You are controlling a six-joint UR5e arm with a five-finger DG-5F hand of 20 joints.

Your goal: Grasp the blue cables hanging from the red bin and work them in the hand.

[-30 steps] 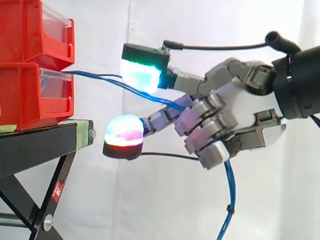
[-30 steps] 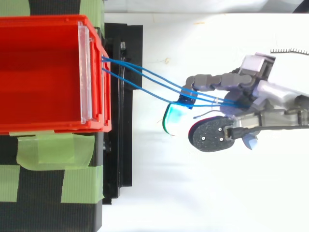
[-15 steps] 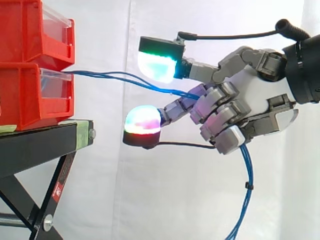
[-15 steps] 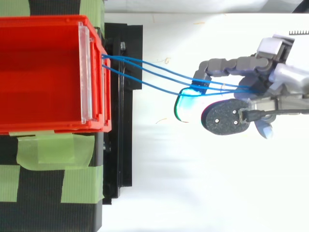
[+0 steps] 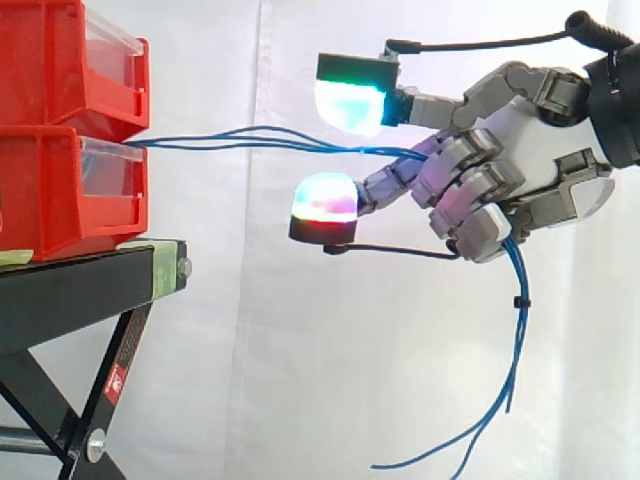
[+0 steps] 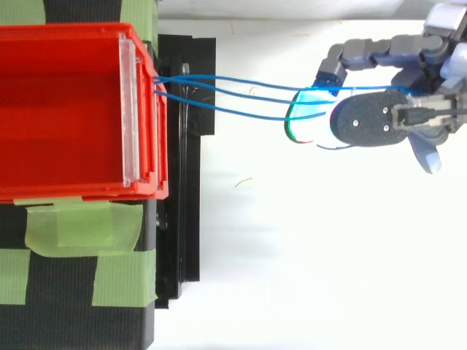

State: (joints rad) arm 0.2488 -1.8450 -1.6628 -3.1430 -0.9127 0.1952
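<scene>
Blue cables (image 5: 517, 300): they leave the front of the lower red bin (image 5: 50, 200), run almost level away from it to the hand, pass through the hand and fall in a loose curve below it. Their free ends hang lower than the top beam of the bin's stand.
Red bin from above (image 6: 142, 117): the strands come out at its front wall and spread a little as they go away from it.
Hand (image 5: 520, 150): it is well apart from the bin, at about the height of the bin's top edge. Its fingers are curled round the cables and grip them against the palm.
Glowing pads: a green-cyan one (image 5: 350, 105) sits just above the cable line on the bin's side of the palm, and a red-and-cyan one (image 5: 325, 200) sits just under it.
Cable tension: the stretch between bin and hand looks drawn out with only a little sag.
Black stand (image 5: 80, 285): it carries the bin, and green tape (image 6: 80, 226) lies beside the bin on it.
Done, as I judge: the grasp is made, because the cables are inside the closed fingers.
Left, as I judge: the working of the cables in the hand. One moment cannot show how much of it is finished.
Risk, as I judge: a stronger pull away from the bin may drag the cables out of it.
</scene>
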